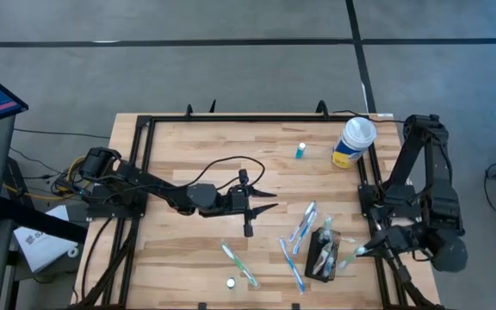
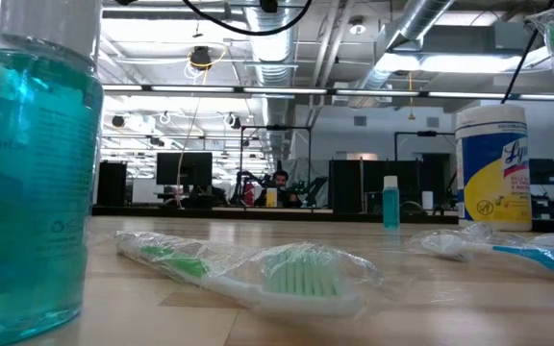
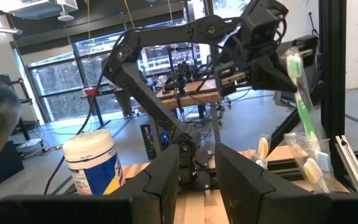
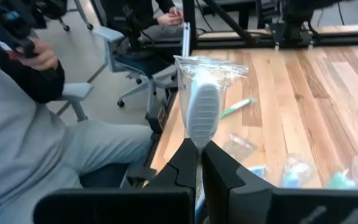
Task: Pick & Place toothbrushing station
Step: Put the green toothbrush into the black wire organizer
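Right gripper [image 4: 199, 163] clenching wrapped toothbrush [image 4: 204, 106] beside toothbrushing station [image 1: 322, 250]; left gripper [image 1: 261, 200] hovering mid-table, fingers parted, grasping nothing

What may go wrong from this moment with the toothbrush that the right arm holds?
The right pincer pinches the wrapped toothbrush just below its head, so it might tilt or slip in the plastic. The black holder already has brushes in it and loose ones beside it, so lowering another might knock them or miss.
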You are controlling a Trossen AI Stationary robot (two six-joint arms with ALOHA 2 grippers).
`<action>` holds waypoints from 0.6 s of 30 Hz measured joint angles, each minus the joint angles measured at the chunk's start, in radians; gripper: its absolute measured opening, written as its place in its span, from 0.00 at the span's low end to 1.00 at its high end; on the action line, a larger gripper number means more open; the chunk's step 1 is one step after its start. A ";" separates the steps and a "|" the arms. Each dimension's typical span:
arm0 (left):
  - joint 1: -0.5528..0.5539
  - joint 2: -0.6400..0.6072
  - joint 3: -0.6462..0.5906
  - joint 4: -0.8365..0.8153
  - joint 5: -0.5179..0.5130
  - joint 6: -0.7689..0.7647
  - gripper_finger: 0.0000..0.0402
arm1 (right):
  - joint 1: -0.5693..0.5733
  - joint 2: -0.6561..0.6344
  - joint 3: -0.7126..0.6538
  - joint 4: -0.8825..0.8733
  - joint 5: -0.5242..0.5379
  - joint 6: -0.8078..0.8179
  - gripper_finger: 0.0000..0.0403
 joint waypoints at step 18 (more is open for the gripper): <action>0.000 0.000 0.000 -0.002 0.000 0.000 0.25 | -0.050 0.101 0.000 -0.014 0.006 0.071 0.00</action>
